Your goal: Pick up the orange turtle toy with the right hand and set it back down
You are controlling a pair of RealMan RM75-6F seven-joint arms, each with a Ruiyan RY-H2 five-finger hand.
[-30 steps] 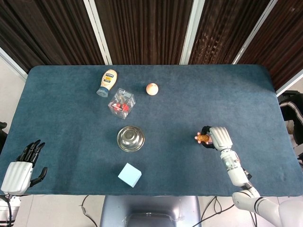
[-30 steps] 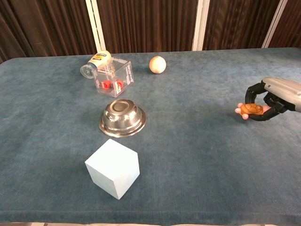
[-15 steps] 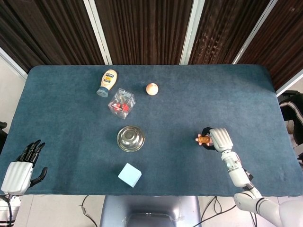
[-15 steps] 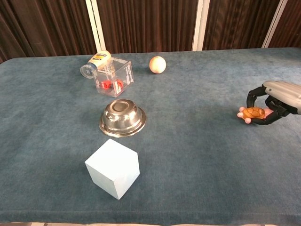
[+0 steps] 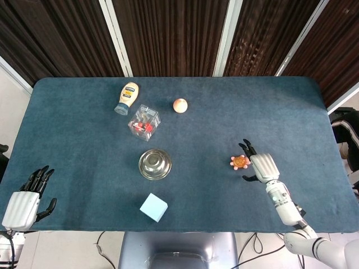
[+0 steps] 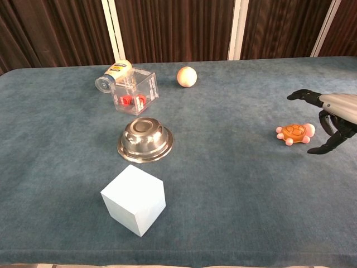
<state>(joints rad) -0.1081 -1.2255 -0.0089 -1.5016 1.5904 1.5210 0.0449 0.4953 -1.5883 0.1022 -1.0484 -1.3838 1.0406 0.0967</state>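
The orange turtle toy (image 6: 294, 133) sits on the table at the frame's right, right hand (image 6: 332, 119) spread beside it holding nothing; looks light, rubbery, best pinched across the shell.

Orange turtle toy (image 5: 240, 162) on table (image 5: 78, 140), right robot hand (image 5: 262, 167) just beside, fingers spread.
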